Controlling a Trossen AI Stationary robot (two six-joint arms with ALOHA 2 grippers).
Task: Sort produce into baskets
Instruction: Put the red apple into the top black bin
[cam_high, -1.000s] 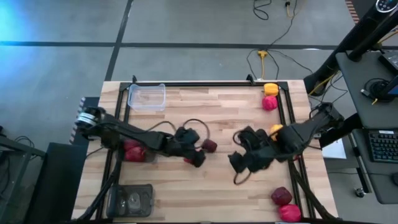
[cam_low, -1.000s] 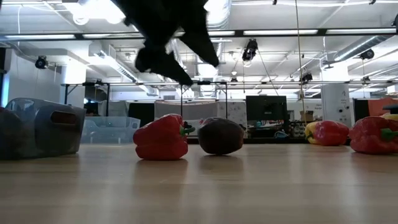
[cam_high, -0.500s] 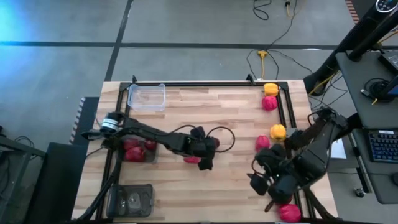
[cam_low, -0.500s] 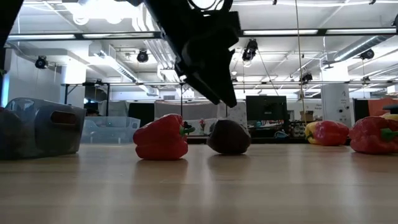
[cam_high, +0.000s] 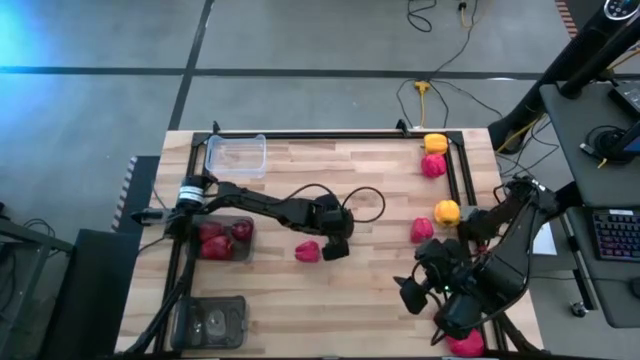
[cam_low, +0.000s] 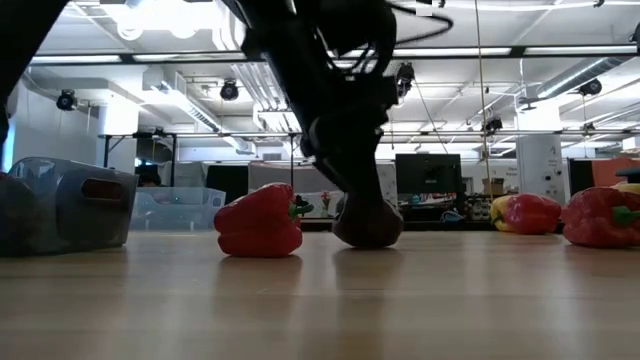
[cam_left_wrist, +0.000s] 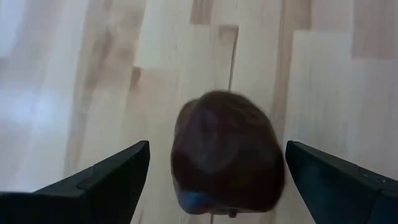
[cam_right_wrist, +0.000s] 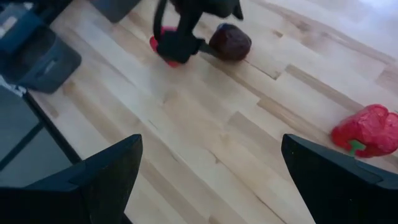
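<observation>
1. While the left arm reaches toward the table's middle, the left gripper hangs low over a dark maroon pepper — its fingers spread wide, one on each side of the fruit, with bare wood showing between each finger and the pepper.
2. Seen from table height, the maroon pepper rests on the wooden table, the left gripper coming down onto it from above; whether it touches cannot be told.
3. Just beside that gripper lies a bright red pepper, free on the wood.
4. At the table's left edge a dark grey basket holds red pieces; a clear basket stands at the far left corner, and another dark basket at the near left corner.
5. Near the right edge the right gripper hovers with fingers wide apart, holding nothing — a red pepper lies near it, apart from it.
6. Yellow and red peppers sit at the far right corner.
</observation>
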